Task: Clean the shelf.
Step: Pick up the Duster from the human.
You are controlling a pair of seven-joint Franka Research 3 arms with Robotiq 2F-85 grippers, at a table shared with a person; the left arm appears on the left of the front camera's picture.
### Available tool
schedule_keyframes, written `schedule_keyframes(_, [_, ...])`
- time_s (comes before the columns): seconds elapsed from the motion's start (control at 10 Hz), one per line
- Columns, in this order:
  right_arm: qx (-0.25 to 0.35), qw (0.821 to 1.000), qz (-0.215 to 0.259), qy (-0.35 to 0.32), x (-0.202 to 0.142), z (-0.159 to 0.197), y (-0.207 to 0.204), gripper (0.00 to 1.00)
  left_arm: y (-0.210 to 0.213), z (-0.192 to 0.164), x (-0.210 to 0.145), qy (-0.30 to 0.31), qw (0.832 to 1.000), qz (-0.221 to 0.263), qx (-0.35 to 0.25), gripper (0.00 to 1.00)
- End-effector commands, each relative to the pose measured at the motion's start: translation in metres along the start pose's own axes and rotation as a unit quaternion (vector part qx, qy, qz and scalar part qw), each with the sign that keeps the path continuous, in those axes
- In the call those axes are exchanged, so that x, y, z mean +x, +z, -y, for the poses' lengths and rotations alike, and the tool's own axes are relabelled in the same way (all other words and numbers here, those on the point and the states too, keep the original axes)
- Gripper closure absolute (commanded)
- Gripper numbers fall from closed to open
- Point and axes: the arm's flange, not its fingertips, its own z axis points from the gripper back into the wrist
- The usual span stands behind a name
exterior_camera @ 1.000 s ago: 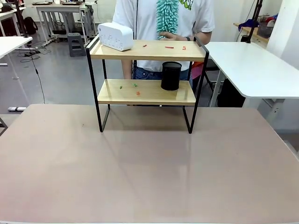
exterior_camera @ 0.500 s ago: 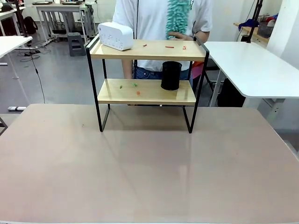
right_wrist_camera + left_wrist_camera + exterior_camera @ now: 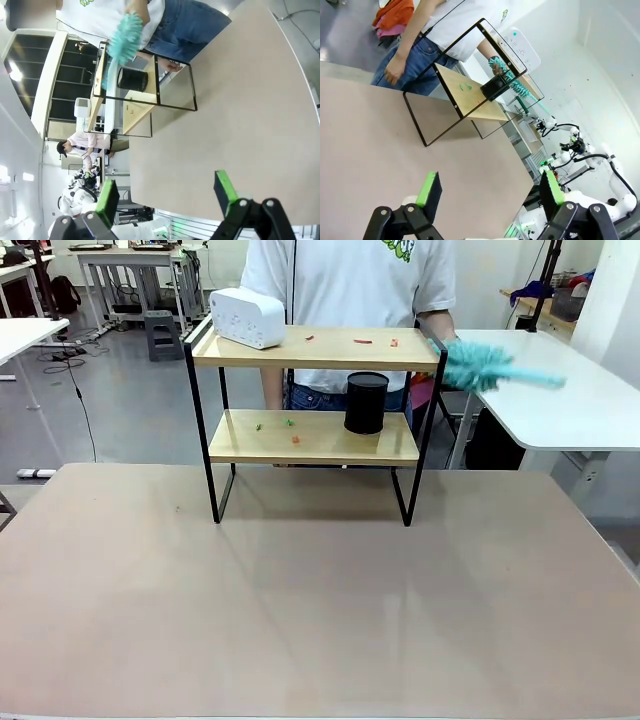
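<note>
Two pairs of fingers stand apart with nothing between them: the left fingers (image 3: 429, 189) and the right fingers (image 3: 226, 192). Both are above the near part of the worktop (image 3: 300, 620), well apart from the shelf.

1. The shelf (image 3: 320, 352) stands upright on its four legs at the far middle of the worktop.
2. Lower board (image 3: 330, 440): a black cylinder (image 3: 366, 402) stands upright right of centre. Green and orange scraps (image 3: 290, 424) lie left of centre.
3. Top board (image 3: 300, 355): a white box (image 3: 248, 317) sits at the left end. Red scraps (image 3: 362, 341) lie toward the right.
4. A person (image 3: 350, 280) stands just behind the shelf, at the far edge of the worktop.
5. The person holds a teal duster (image 3: 480, 368) just right of the shelf's top right corner. The duster is blurred and reaches right over a white table (image 3: 560, 410). Whether it touches the shelf cannot be told.
</note>
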Motion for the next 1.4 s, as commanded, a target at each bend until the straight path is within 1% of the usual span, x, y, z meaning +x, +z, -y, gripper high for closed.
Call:
schedule_keyframes(0.0, [0.009, 1.0, 0.002, 0.014, 0.002, -0.002, -0.002, 0.0, -0.002, 0.003, 0.004, -0.015, 1.0, 0.007, -0.002, 0.0])
schedule_keyframes(0.2, [0.009, 1.0, 0.002, 0.014, 0.002, -0.002, -0.002, 0.0, -0.002, 0.003, 0.004, -0.015, 1.0, 0.007, -0.002, 0.0])
schedule_keyframes(0.3, [0.0, 1.0, -0.001, 0.0, 0.0, 0.001, -0.001, 0.0, -0.002, 0.003, 0.004, -0.015, 1.0, 0.007, -0.002, 0.0])
schedule_keyframes(0.4, [-0.008, 1.0, -0.004, -0.007, 0.029, -0.022, -0.02, 0.0, -0.002, 0.003, 0.004, -0.015, 1.0, 0.007, -0.002, 0.0])
schedule_keyframes(0.5, [-0.022, 0.999, -0.02, -0.033, 0.064, -0.051, -0.054, 0.0, -0.002, 0.003, 0.004, -0.015, 1.0, 0.007, -0.002, 0.0])
schedule_keyframes(0.6, [-0.044, 0.996, -0.06, -0.054, 0.092, -0.073, -0.091, 0.0, -0.002, 0.003, 0.004, -0.015, 1.0, 0.007, -0.002, 0.0])
schedule_keyframes(0.7, [-0.06, 0.991, -0.074, -0.09, 0.115, -0.089, -0.131, 0.0, -0.002, 0.003, 0.004, -0.015, 1.0, 0.007, -0.002, 0.0])
schedule_keyframes(0.8, [-0.057, 0.988, -0.082, -0.122, 0.133, -0.101, -0.17, 0.0, -0.002, 0.003, 0.004, -0.015, 1.0, 0.007, -0.002, 0.0])
schedule_keyframes(0.9, [-0.067, 0.983, -0.102, -0.134, 0.146, -0.107, -0.21, 0.0, -0.002, 0.003, 0.004, -0.015, 1.0, 0.007, -0.002, 0.0])
schedule_keyframes(1.0, [-0.067, 0.979, -0.122, -0.147, 0.153, -0.105, -0.243, 0.0, -0.002, 0.003, 0.004, -0.015, 1.0, 0.007, -0.002, 0.0])
schedule_keyframes(1.1, [-0.052, 0.978, -0.131, -0.156, 0.158, -0.102, -0.27, 0.0, -0.002, 0.003, 0.004, -0.015, 1.0, 0.007, -0.002, 0.0])
schedule_keyframes(1.2, [-0.04, 0.976, -0.141, -0.159, 0.158, -0.098, -0.289, 0.0, -0.002, 0.003, 0.004, -0.015, 1.0, 0.007, -0.002, 0.0])
schedule_keyframes(1.3, [-0.028, 0.972, -0.168, -0.161, 0.155, -0.096, -0.298, 0.0, -0.002, 0.003, 0.004, -0.015, 1.0, 0.007, -0.002, 0.0])
